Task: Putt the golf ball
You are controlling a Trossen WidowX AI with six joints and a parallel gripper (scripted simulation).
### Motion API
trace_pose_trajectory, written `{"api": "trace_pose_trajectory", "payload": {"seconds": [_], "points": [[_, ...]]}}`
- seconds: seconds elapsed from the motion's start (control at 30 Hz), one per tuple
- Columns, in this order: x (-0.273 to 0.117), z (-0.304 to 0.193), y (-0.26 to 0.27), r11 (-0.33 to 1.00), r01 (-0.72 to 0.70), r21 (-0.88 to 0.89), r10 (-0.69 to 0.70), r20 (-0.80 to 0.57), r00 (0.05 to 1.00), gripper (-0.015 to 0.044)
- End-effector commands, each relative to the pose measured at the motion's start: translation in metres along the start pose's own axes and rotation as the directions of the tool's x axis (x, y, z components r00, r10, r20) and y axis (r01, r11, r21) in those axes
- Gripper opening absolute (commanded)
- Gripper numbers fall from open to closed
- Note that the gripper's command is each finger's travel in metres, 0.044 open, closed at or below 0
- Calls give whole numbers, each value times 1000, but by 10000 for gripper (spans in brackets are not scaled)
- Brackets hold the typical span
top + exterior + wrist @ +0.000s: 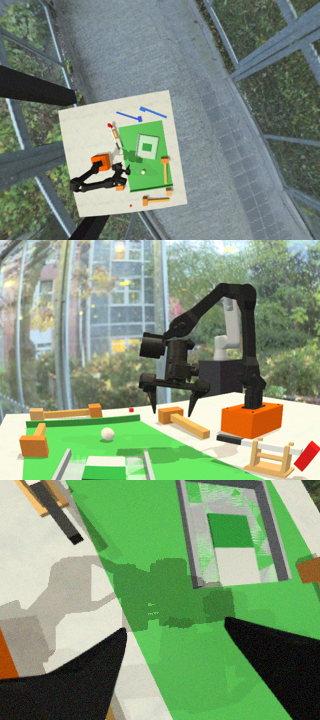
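Golf ball (107,433): rests on the green mat, left of the gripper.
Gripper (171,403): fingers spread wide, holding nothing, above the table's mat edge.
Red putter (268,447): far right, lying across its wooden stand (270,459); approach the dark grip end squarely.

Below my end effector (171,410), the table (77,134) carries a green mat (149,180) (golf ball (143,171) on it), wooden mallets (155,199) nearby.

Landmark is the mat (77,446), seen from the exterior view. The golf ball (107,433) lies on the mat. The raised green (104,468) stands on the mat, before the golf ball. The putter (268,446) rests on a stand (270,459) right of the mat. The gripper (171,405) hangs above a wooden mallet (182,420), behind the mat's right edge.
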State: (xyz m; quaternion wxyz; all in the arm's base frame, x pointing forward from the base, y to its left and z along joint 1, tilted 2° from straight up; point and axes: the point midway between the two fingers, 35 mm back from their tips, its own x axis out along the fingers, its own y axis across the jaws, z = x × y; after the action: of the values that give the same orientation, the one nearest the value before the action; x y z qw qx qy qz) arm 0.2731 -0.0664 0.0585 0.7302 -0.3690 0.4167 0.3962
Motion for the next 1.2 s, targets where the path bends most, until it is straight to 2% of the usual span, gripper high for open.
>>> {"api": "trace_pose_trajectory", "payload": {"seconds": [0.0,0.23,0.43,0.6,1.17], "points": [[16,40,15,992,-96,-88,95,-11,995,440],[38,108,60,926,-256,-278,244,-78,967,440],[48,147,104,836,-359,-416,315,-172,933,440],[49,148,108,833,-361,-420,316,-175,932,440],[90,130,117,833,-362,-420,317,-175,932,440]]}}
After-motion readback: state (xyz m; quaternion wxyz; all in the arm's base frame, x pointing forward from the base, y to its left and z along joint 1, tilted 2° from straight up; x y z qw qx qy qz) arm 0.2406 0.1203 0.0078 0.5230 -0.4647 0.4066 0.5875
